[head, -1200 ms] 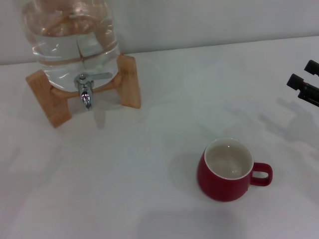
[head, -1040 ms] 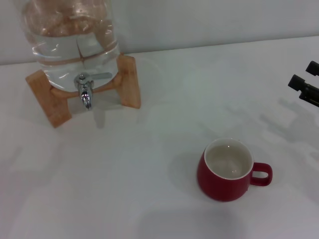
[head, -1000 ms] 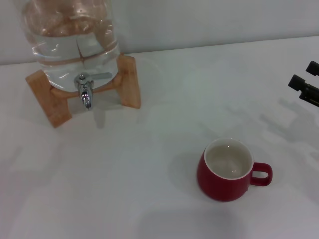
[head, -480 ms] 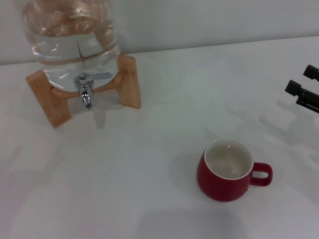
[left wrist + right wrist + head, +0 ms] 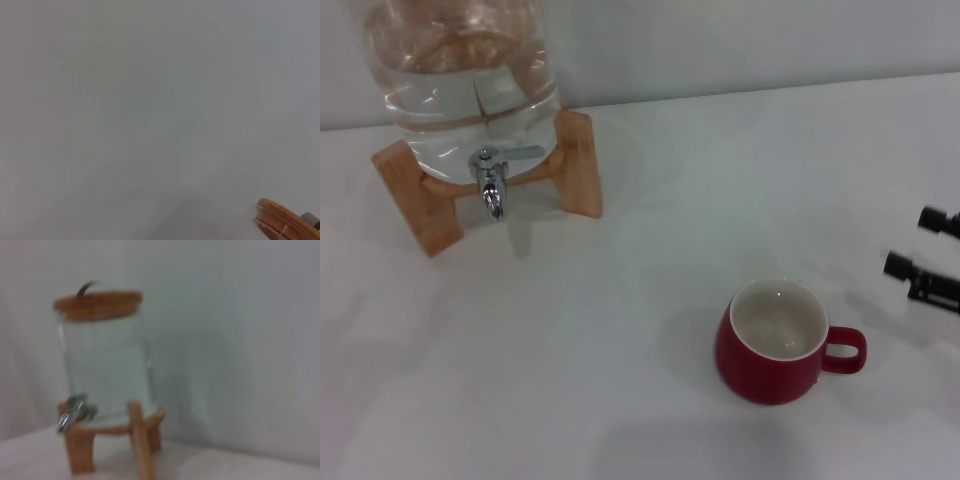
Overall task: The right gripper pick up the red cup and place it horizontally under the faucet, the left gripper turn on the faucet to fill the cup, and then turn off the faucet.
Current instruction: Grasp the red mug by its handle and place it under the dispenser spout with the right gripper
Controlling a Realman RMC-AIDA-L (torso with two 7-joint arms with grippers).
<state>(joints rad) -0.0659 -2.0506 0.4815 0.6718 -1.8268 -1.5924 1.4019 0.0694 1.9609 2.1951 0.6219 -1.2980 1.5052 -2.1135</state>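
Note:
The red cup (image 5: 775,345) stands upright on the white table, its off-white inside showing and its loop handle pointing right. My right gripper (image 5: 915,243) reaches in from the right edge of the head view, just right of and slightly behind the cup's handle, open with nothing between its fingers. The chrome faucet (image 5: 492,182) sticks out of the clear water jar (image 5: 470,80) at the back left, lever flat, spout down; from the right wrist it shows far off as the faucet (image 5: 74,412). The left gripper is out of view.
The jar rests on a wooden stand (image 5: 578,165) against the back wall. The right wrist view shows the jar's wooden lid (image 5: 97,302). The left wrist view shows only wall and the lid's rim (image 5: 282,222).
My right gripper has moved nearer and lower, from the right edge's upper part to about its middle. Cup and faucet have not moved.

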